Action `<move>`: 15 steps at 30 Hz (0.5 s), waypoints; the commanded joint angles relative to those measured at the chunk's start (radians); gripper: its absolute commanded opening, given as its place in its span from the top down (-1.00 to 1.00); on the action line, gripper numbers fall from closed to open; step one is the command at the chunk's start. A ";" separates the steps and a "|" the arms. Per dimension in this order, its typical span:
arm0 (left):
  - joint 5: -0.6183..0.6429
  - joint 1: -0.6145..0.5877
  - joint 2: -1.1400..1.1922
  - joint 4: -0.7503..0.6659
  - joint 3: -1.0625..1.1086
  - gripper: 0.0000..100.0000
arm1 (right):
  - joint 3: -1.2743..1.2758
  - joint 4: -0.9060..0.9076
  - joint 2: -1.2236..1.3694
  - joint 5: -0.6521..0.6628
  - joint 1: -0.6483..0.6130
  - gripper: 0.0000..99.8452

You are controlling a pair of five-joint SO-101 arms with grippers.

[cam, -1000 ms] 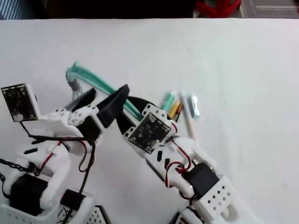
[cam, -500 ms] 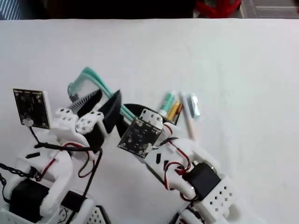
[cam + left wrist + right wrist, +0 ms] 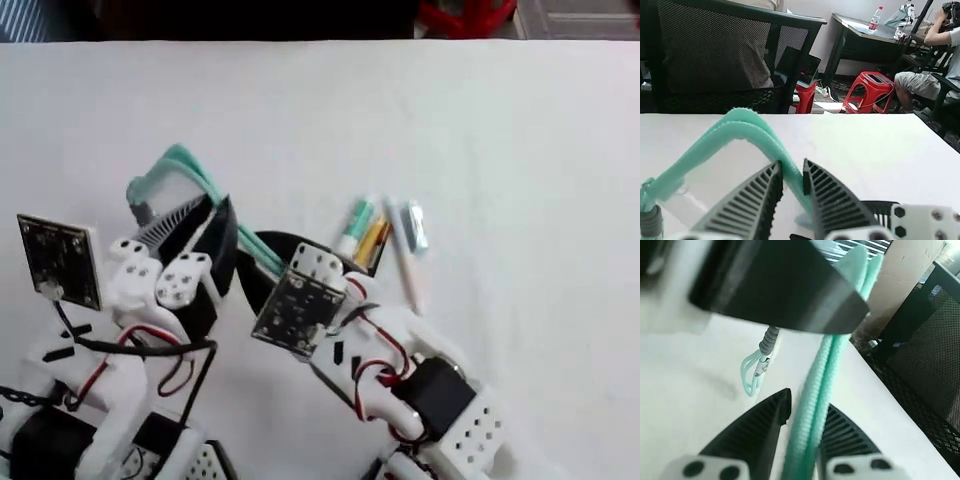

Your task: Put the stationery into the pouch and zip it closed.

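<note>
The clear pouch point(image 3: 165, 185) with its teal zipper edge is held off the table at the left. My left gripper point(image 3: 205, 212) is shut on that teal edge point(image 3: 740, 125), which runs between its ribbed fingers point(image 3: 760, 200). My right gripper point(image 3: 263, 257) is shut on the same edge point(image 3: 832, 355) a little farther along, close beside the left one. A grey zipper pull point(image 3: 771, 335) with a teal loop hangs near the pouch's end. The stationery lies on the table to the right: a green marker point(image 3: 356, 222), an orange pen point(image 3: 375, 238), a white pen point(image 3: 405, 262) and a small bluish piece point(image 3: 413, 225).
The white table point(image 3: 480, 130) stretches open to the back and right. Black chairs, red stools and a seated person are in the room beyond its far edge. The left gripper's black finger point(image 3: 775, 290) sits very close to my right gripper.
The left gripper has moved only a little, and the pouch's teal edge is still arched in a loop. The right gripper has shifted slightly left with the edge. The stationery has stayed put.
</note>
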 commanded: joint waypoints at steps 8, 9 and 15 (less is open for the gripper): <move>-0.028 -0.002 0.001 -0.015 -0.015 0.95 | 0.163 -0.070 -0.228 0.015 -0.031 0.74; -0.028 -0.002 0.001 -0.014 -0.015 0.95 | 0.167 -0.068 -0.234 0.017 -0.030 0.80; -0.028 -0.002 0.001 -0.014 -0.017 0.95 | 0.186 -0.077 -0.236 0.023 -0.004 0.97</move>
